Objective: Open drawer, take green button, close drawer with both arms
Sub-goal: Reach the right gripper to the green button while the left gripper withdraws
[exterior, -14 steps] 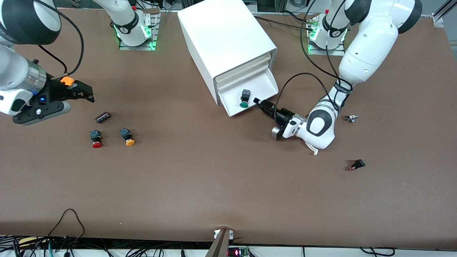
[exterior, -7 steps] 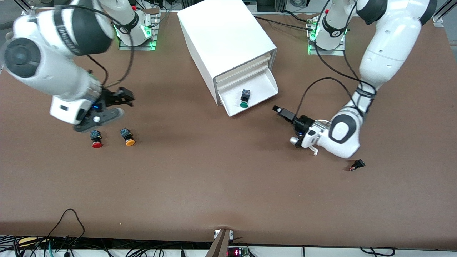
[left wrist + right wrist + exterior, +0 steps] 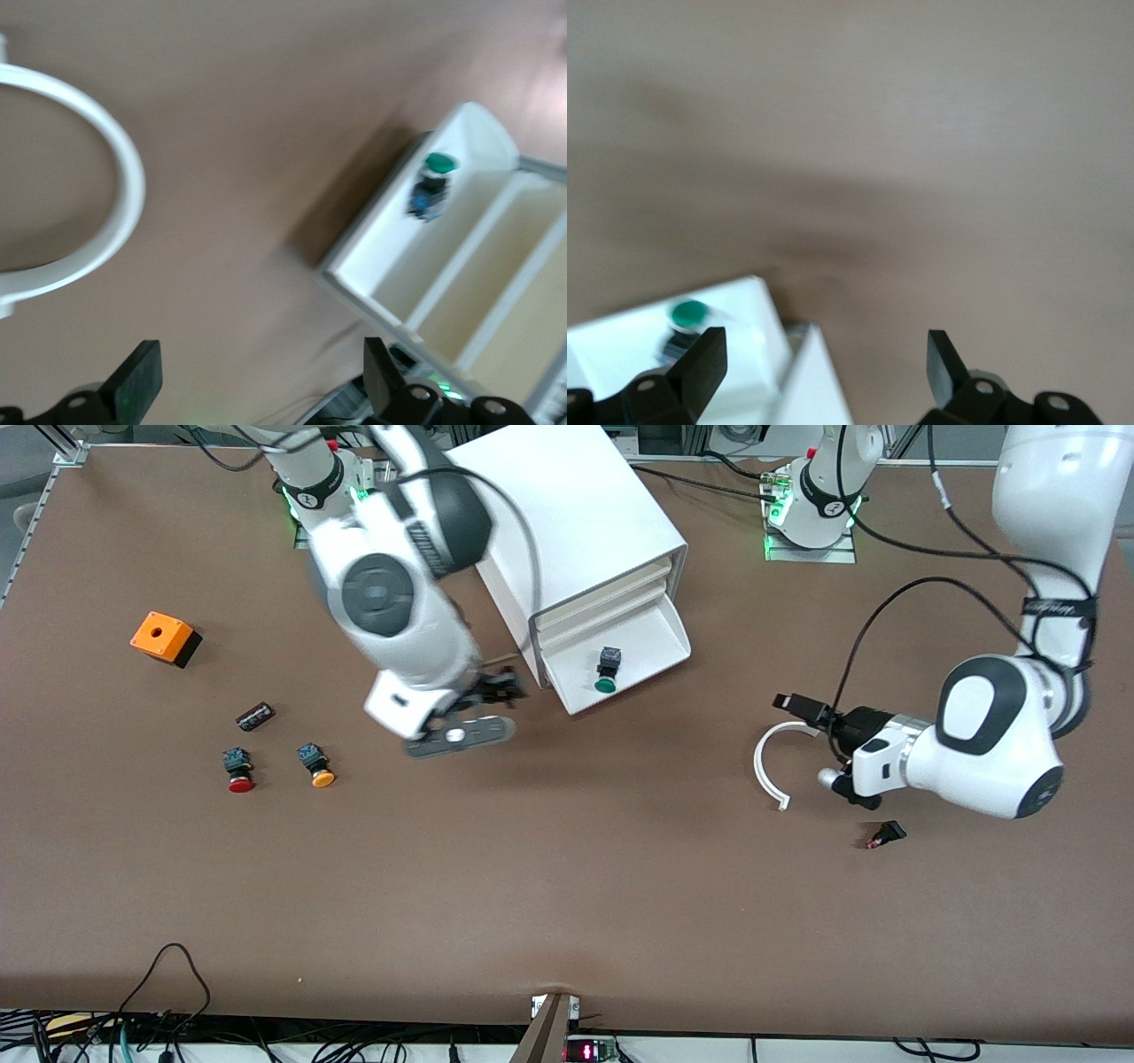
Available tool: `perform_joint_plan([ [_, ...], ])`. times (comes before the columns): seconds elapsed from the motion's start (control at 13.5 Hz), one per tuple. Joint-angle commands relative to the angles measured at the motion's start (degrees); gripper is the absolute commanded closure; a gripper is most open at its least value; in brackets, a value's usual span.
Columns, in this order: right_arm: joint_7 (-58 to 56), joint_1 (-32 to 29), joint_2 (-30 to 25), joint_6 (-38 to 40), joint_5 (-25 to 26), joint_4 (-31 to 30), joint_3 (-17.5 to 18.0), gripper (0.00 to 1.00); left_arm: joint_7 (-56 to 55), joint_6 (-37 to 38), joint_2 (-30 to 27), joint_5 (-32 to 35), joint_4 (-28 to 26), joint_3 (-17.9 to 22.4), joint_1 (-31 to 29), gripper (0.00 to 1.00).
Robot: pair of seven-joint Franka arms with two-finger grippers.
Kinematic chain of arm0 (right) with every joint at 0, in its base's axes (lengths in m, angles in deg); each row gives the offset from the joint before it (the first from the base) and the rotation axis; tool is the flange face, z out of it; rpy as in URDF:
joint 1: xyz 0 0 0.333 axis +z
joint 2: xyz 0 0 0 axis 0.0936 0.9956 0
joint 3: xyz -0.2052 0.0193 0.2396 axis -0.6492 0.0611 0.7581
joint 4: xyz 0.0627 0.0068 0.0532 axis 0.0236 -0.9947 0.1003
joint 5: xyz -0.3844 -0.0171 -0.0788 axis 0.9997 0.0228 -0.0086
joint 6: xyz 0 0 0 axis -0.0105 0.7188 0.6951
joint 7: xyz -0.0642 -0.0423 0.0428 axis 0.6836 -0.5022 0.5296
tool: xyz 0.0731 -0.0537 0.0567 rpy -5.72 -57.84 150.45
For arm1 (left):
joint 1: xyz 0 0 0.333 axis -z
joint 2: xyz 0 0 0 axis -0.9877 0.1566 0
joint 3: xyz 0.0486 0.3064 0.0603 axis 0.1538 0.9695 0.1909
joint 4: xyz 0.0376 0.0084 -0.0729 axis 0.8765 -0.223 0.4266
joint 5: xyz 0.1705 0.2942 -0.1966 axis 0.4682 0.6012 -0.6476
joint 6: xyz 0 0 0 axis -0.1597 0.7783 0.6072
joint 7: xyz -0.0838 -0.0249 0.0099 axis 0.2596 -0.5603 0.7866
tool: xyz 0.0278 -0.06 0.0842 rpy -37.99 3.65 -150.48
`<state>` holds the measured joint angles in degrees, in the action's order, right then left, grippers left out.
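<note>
Lying cap-forward in the pulled-out drawer (image 3: pixel 651 646) of the white cabinet (image 3: pixel 549 514): green button (image 3: pixel 606 671). Hovering just beside the drawer's front corner, jaws spread, gripping nothing: right gripper (image 3: pixel 505 687). Hanging over bare table (image 3: pixel 567 886) beside a white curved ring piece (image 3: pixel 764 766), jaws likewise apart and empty: left gripper (image 3: pixel 802 707).

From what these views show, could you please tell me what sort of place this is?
Probably a robotics lab bench: two white arms bolted along a brown table, a small drawer cabinet with a green button in its open drawer, and loose cables along the table's edge.
</note>
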<state>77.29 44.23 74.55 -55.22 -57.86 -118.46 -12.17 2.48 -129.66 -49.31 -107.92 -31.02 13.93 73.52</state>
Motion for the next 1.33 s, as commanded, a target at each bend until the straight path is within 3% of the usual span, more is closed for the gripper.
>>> perform_joint_plan([
  [0.0, 6.6, 4.0, 4.9, -3.9, -0.9, 4.3, -0.5, 0.01, -2.7, 0.0, -4.2, 8.8, 0.2, -0.7, 0.5, 0.00],
  [0.22, 10.2, 8.2, 7.7, -7.4, -0.7, 4.3, -0.5, 0.01, -2.9, 0.6, -6.9, 18.8, 3.9, -1.2, 0.9, 0.00],
  [0.44, 14.6, 11.5, 10.1, -10.5, -0.1, 4.4, -0.7, 0.01, -3.6, 0.5, -8.8, 19.7, 6.6, -0.6, 0.9, 0.00],
  [0.67, 17.6, 13.7, 12.5, -11.2, 0.2, 4.3, -1.0, 0.01, -13.4, 2.2, -9.9, 21.5, 9.7, -0.6, 0.9, 0.00],
  [0.81, 17.9, 14.2, 12.6, -10.8, 2.0, 3.7, -0.9, 0.01, -16.9, 3.9, -13.0, 24.2, 9.7, -0.5, 0.4, 0.00],
  [1.26, 18.3, 15.9, 14.0, -11.0, 1.7, 1.6, -0.8, 0.01, -17.0, 4.6, -12.7, 28.1, 8.1, -0.8, 1.0, 0.00],
])
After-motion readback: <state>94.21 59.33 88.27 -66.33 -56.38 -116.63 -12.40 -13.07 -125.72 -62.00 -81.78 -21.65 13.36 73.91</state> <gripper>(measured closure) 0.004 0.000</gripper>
